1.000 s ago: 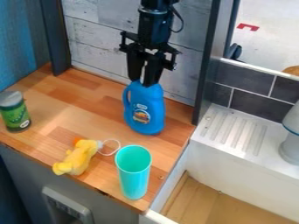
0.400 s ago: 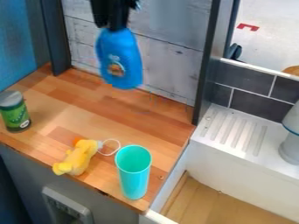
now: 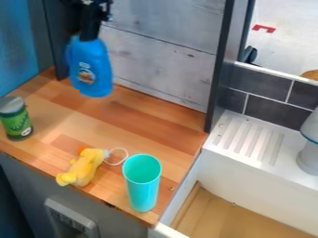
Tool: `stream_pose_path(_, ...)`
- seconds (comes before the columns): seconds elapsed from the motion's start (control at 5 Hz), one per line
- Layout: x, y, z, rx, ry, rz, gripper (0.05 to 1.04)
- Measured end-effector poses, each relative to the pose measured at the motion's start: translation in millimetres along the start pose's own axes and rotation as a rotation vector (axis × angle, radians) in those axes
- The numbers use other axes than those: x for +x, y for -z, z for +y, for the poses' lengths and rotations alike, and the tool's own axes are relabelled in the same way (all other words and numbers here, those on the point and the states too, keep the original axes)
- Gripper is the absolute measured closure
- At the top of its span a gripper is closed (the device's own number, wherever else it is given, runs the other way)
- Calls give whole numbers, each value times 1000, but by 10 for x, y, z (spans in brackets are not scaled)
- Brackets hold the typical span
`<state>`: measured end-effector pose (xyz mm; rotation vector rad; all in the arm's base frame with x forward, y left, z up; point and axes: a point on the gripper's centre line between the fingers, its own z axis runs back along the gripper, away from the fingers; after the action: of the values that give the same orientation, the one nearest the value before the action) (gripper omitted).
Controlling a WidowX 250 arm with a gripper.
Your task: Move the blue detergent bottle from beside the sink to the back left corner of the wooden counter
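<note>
The black gripper (image 3: 88,36) hangs at the upper left, in front of the back wall, shut on the top of a blue detergent bottle (image 3: 90,67). The bottle is upright, its base over the back left part of the wooden counter; whether it touches the wood I cannot tell. Lower down on the counter lies a yellow plush toy (image 3: 84,167) with a white loop at one end. To its right stands a turquoise cup (image 3: 142,183). A green can with a grey lid (image 3: 16,118) stands at the left edge.
Right of the wooden counter (image 3: 158,130) are a white sink (image 3: 255,172) and its ridged ledge (image 3: 248,139), with a grey and white object (image 3: 309,155) at the far right. A dark upright post (image 3: 218,69) borders the back wall.
From standing at the back right of the counter, the blue bottle has been lifted and carried left by the gripper; since the middle frame it has moved further left. The other objects have stayed put.
</note>
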<state>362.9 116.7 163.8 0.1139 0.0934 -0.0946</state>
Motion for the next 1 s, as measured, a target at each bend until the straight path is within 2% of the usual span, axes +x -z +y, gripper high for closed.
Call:
stream_pose_path(0.2,11,71,214,9,-24,16,627)
stream_pose_path(0.6,50,214,656,-2,-121,6,627)
stream_pose_path(1.0,149,509,890,-42,-135,23,627)
